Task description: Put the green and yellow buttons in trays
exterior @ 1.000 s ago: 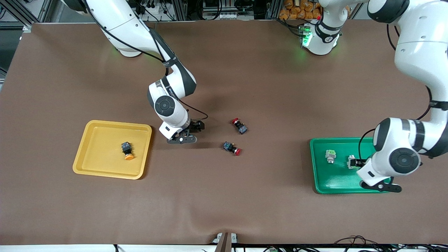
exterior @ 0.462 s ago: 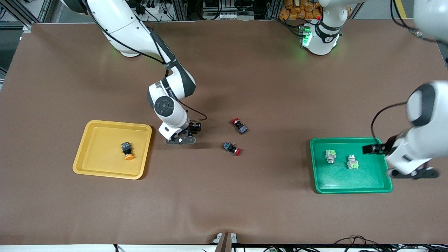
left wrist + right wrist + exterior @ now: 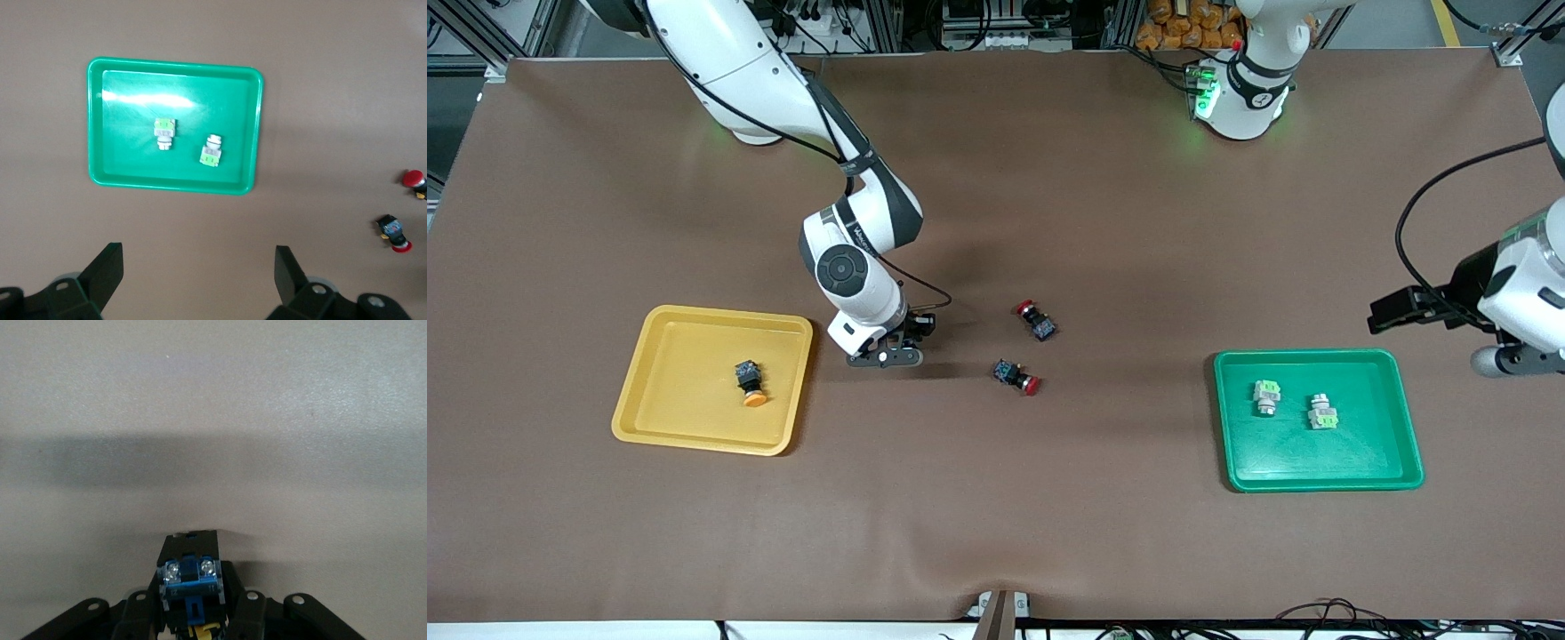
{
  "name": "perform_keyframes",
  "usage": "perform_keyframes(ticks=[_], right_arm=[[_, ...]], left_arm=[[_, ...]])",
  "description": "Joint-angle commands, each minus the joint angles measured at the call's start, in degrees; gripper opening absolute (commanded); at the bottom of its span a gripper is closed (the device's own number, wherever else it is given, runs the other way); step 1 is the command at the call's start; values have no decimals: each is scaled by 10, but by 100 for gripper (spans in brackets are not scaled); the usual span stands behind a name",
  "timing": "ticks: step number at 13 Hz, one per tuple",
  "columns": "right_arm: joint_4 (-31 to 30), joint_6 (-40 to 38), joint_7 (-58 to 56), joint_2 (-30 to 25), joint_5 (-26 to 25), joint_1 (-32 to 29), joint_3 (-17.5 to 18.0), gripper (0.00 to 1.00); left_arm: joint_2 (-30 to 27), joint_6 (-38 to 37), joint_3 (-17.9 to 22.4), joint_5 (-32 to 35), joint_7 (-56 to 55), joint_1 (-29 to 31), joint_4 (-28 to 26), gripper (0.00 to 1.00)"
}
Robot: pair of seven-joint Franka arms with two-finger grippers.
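Brown worktop. My right gripper, beside the yellow tray, has its fingers clamped on a yellow button; my left gripper (fingers spread) hangs above the worktop beside the green tray, which holds both green buttons.

Even overhead light, pretty soft shadows on the brown surface. White glare streak on the green tray. Right wrist view's washed out and soft.
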Motion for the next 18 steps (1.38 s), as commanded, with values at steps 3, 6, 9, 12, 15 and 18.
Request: perform_keyframes(ticks=[3, 6, 9, 12, 15, 18], right_arm=[[-8, -98, -8, -65, 10, -29, 0, 0], [-5, -129, -25, -82, 10, -48, -1, 0], [12, -167, -66, -87, 10, -82, -1, 0], [16, -191, -104, -94, 10, -114, -2, 0], [16, -214, -161, -102, 10, -153, -3, 0], [21, -231, -216, -104, 10, -189, -3, 0]], left_arm=[[-55, -29, -7, -11, -17, 8, -15, 100], [-70, -49, -4, -12, -26, 17, -19, 100], [-88, -70, -5, -13, -28, 31, -26, 100], [-113, -75, -4, -29, -28, 43, -42, 100], [-156, -74, 69, -32, -25, -29, -98, 100], [-158, -68, 139, -34, -19, -95, -103, 100]])
